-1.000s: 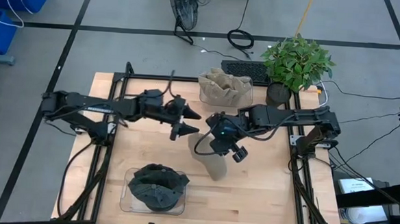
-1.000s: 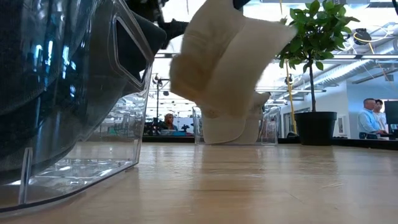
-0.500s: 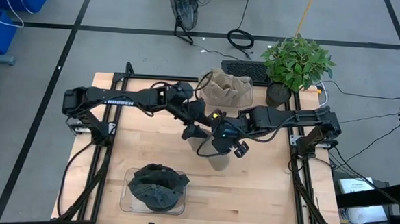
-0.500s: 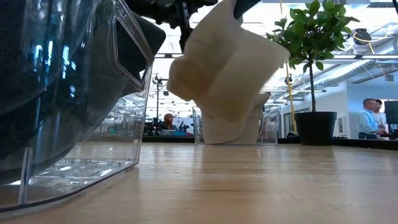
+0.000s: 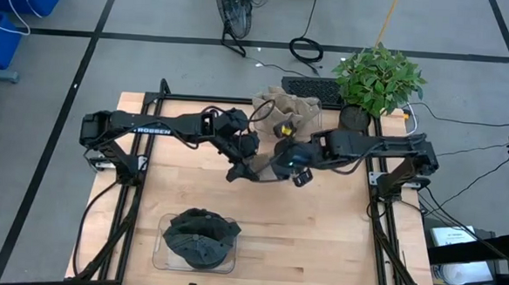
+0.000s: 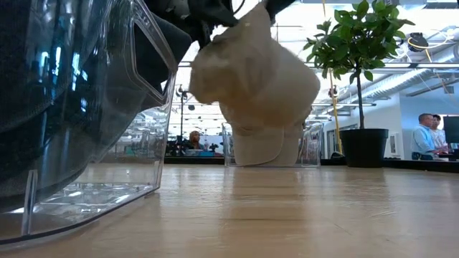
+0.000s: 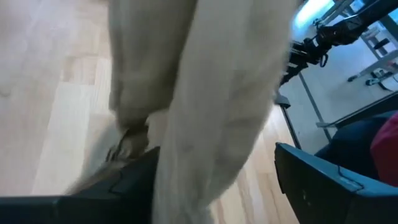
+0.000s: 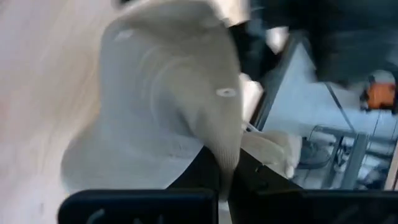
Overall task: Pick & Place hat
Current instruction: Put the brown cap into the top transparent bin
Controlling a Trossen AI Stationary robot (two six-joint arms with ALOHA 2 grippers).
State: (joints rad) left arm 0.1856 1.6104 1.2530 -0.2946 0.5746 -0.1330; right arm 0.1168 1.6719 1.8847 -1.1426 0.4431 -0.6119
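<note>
Right tool (image 5: 281,161) pinches beige fabric cap (image 6: 251,79) aloft over wooden desk (image 5: 320,224) for handover; left tool (image 5: 246,166) spread around its brim.

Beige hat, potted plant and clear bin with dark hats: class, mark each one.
beige hat (image 6: 251,79): low view, middle of its crown.
potted plant (image 5: 378,77): high view, its leaves.
clear bin (image 5: 166,258): high view, bare rim corner.

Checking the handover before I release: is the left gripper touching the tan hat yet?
Touching. In the left wrist view the tan hat hangs between the left gripper's open fingers, its cloth against one finger.
</note>
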